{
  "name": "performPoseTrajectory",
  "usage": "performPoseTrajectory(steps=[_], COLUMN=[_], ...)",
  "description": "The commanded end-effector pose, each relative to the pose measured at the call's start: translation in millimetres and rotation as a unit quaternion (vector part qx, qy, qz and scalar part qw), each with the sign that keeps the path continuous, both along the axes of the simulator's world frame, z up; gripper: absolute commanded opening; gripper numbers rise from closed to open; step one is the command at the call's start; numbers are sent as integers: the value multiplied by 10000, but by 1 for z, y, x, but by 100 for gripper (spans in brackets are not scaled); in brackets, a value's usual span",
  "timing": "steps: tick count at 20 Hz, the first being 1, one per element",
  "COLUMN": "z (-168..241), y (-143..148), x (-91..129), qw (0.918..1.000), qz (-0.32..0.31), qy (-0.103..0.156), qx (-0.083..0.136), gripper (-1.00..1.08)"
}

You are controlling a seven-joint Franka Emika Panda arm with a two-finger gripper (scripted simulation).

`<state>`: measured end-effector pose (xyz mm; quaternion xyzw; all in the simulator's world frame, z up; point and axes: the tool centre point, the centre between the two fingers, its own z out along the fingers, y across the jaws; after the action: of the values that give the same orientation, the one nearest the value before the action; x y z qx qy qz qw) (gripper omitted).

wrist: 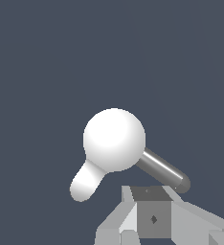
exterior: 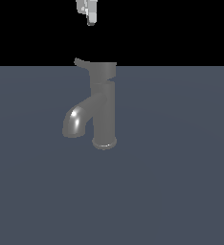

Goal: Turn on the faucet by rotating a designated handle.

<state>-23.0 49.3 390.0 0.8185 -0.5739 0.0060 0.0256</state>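
Exterior view: gripper (exterior: pixel 90 19) well above the handle (exterior: pixel 100 70) (finger spacing impossible to tell).

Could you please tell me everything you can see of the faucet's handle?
The handle is a short grey, metal-looking cylindrical cap on top of the faucet column. One thin lever sticks out sideways toward the exterior view's left, its tip slightly upturned. From above, in the wrist view, the cap renders bright white. Nothing touches it; the end effector hangs above, clear of the lever.
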Motion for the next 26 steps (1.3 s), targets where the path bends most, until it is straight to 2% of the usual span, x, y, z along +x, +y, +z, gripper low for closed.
performPoseTrajectory(steps=[1, 9, 18, 26], z=[-8, -36, -68, -87], y=[3, 14, 26, 32], x=[10, 41, 71, 86], qw=[9995, 9922, 9748, 9614], qz=[-300, -1238, -2223, -2740], qy=[-26, -95, -145, -162], qx=[14, 69, 146, 192], gripper=[-100, -100, -100, -100])
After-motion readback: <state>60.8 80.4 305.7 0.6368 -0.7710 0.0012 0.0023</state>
